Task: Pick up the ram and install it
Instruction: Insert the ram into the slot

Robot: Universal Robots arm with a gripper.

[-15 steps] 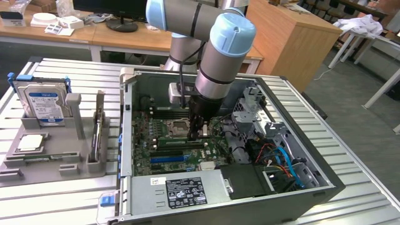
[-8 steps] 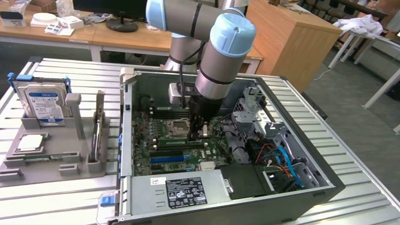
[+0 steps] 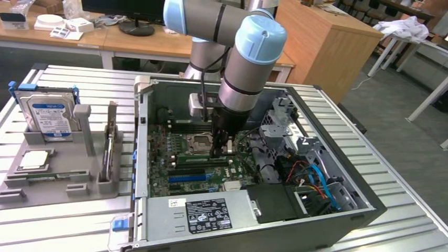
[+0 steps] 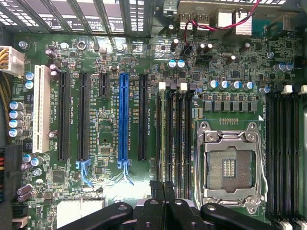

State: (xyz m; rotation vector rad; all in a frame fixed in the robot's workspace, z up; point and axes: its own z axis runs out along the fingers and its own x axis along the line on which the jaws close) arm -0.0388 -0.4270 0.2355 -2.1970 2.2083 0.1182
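Step in hand, as judged: seating. The fingers are fully closed, with their tips at the memory stick. The stick appears to stand in a slot at the centre of the exterior view; a grip on it cannot be confirmed. Seating calls for straight, even downward pressure. Clearance is tight: the processor socket lies just beside the slot, cables crowd the lower right, and the case wall closes the left.
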